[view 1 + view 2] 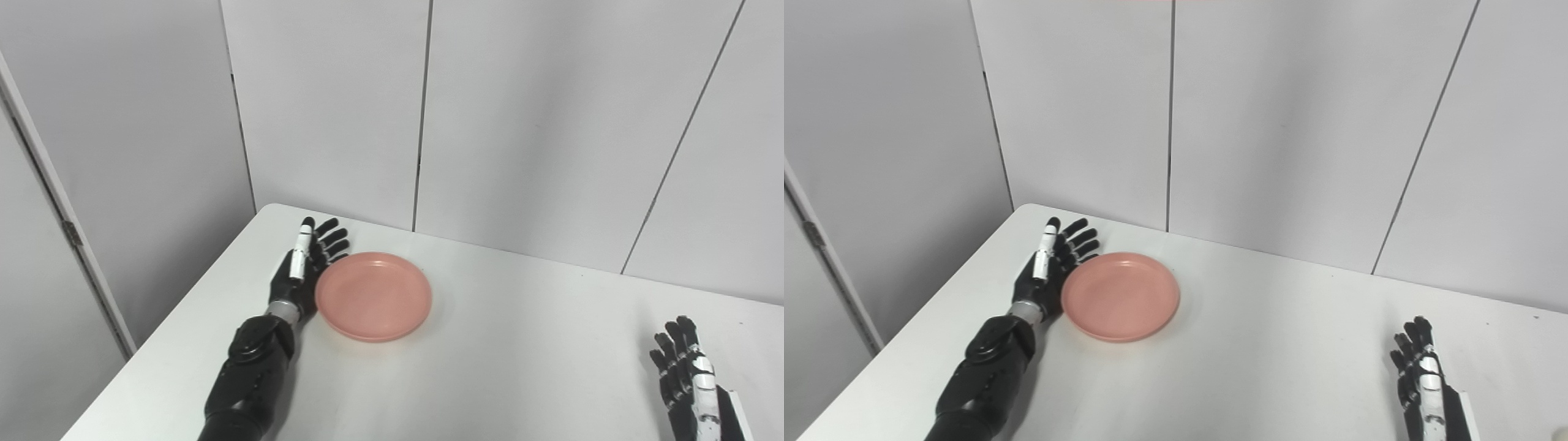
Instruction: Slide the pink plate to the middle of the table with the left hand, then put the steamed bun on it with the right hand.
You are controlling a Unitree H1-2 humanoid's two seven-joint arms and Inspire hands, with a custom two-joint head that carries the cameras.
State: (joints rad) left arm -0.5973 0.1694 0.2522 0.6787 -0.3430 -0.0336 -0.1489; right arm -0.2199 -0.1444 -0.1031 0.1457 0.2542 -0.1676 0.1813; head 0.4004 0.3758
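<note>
We see our left robot hand (303, 269) set edge-on against the white counter (502, 343), its fingers straight and spread a little, holding nothing. The palm side faces the pink plate (373, 296), and the hand stands right at the plate's left rim, touching it or very nearly so; we cannot tell which from either view. The fingertips (334, 236) reach past the plate's far left edge, toward the back of the counter.

The pink plate lies flat and empty, in the left half of the counter, fairly near the back edge and the grey wall panels (331, 110) behind it. It sits left of the counter's middle.

Our right robot hand (689, 373) waits low at the right side, well apart from the plate, with its fingers extended upward and slightly apart, gripping nothing. It is partly cut off by the bottom edge of both views.

We cannot make out the steamed bun for certain; only a pale sliver shows at the bottom right corner of the right eye view, too small to identify.
</note>
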